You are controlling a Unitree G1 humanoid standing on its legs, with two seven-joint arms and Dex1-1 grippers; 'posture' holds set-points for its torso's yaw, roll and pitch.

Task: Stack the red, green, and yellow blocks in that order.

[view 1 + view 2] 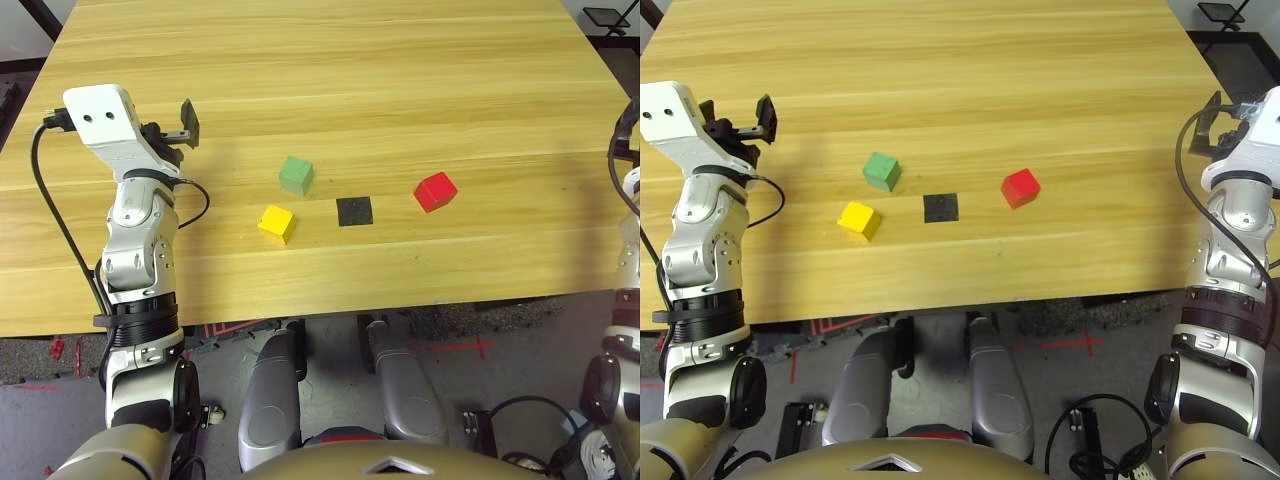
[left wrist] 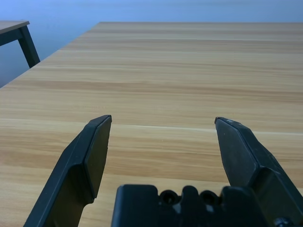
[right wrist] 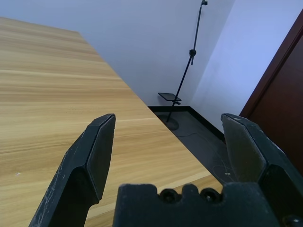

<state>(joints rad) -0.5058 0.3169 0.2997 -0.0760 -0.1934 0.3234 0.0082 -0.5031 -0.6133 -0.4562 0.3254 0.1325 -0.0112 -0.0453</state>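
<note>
As I looked down from the head camera, the desk (image 1: 400,60) was a wide slab of pale wood planks, bare except for a small cluster near my edge. The green block (image 1: 295,174) sat farthest from me, with the yellow block (image 1: 276,223) just beside it, nearer me and a little to the left; the two did not touch. A flat black patch (image 1: 354,211) lay to the right of them, and the red block (image 1: 435,191) stood beyond the patch, further right, apart from everything. All three blocks rested on the wood, none stacked.

Under the near edge I saw grey floor with red tape marks (image 1: 470,347). Past the desk's right side, the right wrist camera showed a white wall, a thin black stand (image 3: 187,61) with a small tray, and a dark brown door (image 3: 284,94). The left wrist camera caught a second desk's corner (image 2: 16,35) off to the side.

The left gripper (image 2: 163,124) hung over the left part of the desk, well clear of the blocks, its fingers spread wide on nothing. The right gripper (image 3: 168,122) hung at the right edge, pointing outward toward the corner of the room, fingers equally wide apart and empty.
</note>
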